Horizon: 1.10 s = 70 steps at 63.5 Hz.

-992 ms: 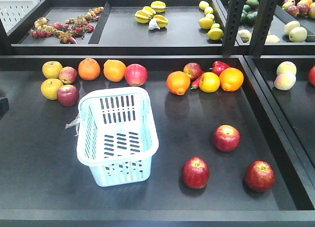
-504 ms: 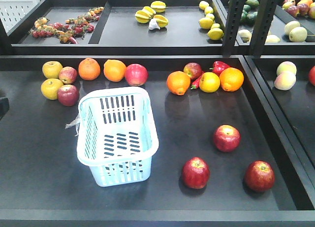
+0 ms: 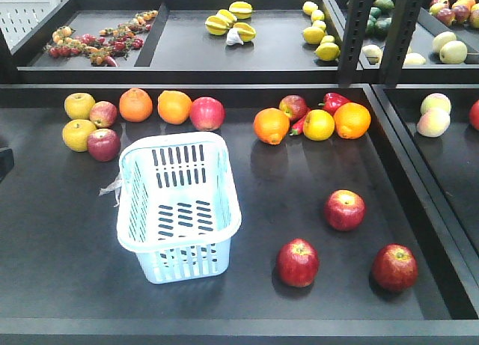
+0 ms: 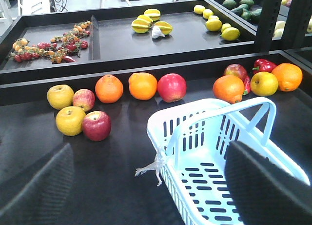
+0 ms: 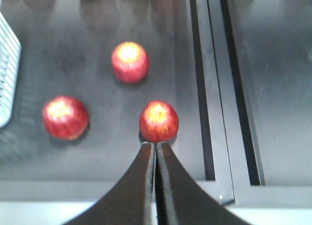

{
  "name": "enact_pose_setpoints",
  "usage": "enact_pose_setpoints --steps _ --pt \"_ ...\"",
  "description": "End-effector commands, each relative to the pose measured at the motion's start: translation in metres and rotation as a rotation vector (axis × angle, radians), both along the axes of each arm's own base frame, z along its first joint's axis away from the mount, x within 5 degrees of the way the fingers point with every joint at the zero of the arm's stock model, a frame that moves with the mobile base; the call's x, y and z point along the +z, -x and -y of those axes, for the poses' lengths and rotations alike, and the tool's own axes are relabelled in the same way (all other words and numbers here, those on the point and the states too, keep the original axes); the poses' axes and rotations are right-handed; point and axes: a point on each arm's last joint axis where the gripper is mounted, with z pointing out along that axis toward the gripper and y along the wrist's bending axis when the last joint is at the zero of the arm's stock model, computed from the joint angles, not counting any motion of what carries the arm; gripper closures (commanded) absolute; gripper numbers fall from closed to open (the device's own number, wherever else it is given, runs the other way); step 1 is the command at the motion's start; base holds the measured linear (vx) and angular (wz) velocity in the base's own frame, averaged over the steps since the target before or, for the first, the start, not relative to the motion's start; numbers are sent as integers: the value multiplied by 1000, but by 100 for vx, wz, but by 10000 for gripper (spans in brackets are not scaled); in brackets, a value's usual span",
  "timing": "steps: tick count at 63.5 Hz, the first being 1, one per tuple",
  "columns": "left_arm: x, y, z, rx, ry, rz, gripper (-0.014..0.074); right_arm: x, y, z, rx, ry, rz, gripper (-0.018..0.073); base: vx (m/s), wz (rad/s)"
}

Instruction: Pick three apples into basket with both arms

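**A:** Which step is in hand?

**B:** The first pick, by my reading. The basket [image 3: 179, 206] stands empty on the desk [image 3: 60, 233], left of centre. None of the three is in it. The rear apple [image 3: 345, 209], the front-centre apple [image 3: 298, 262] and the front-right apple [image 3: 394, 267] all lie loose on the desk to the basket's right, well apart from one another.

**A:** And the arms?

**B:** Neither shows clearly in the front view, so I go by the wrist cameras. The right end effector [image 5: 156, 146] points down at the desk with its plates pressed together and holds nothing. The front-right apple [image 5: 158, 121] sits just beyond its tips, not touching them. The left end effector [image 4: 148, 151] is spread wide, also holding nothing. It looks low across the desk, with the basket [image 4: 214, 152] ahead, nearer its right plate.

**A:** What does the next move call for?

**B:** Probably the right plates must part wider than the apple before the arm comes down around it. Closed as they are, they would only nudge it, and a round apple rolls.
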Motion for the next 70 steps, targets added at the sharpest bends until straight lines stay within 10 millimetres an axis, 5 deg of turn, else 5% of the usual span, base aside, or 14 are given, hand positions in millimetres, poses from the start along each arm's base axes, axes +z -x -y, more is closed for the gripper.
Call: enact_pose_setpoints --steps 1,14,39,54,70 --pt "12 -1 -2 33 33 61 4 10 -7 2 -7 14 46 559 0 0" --pt "12 -1 -2 33 33 61 4 5 -3 2 -4 23 -27 422 0 0" --pt "12 -1 -2 33 33 61 4 0 3 2 3 36 -109 -123 0 0" --pt "12 -1 -2 33 33 61 4 7 -15 -8 190 53 -93 -124 0 0" --pt "12 -1 -2 33 33 61 4 1 -69 -21 308 -16 -105 -92 0 0"
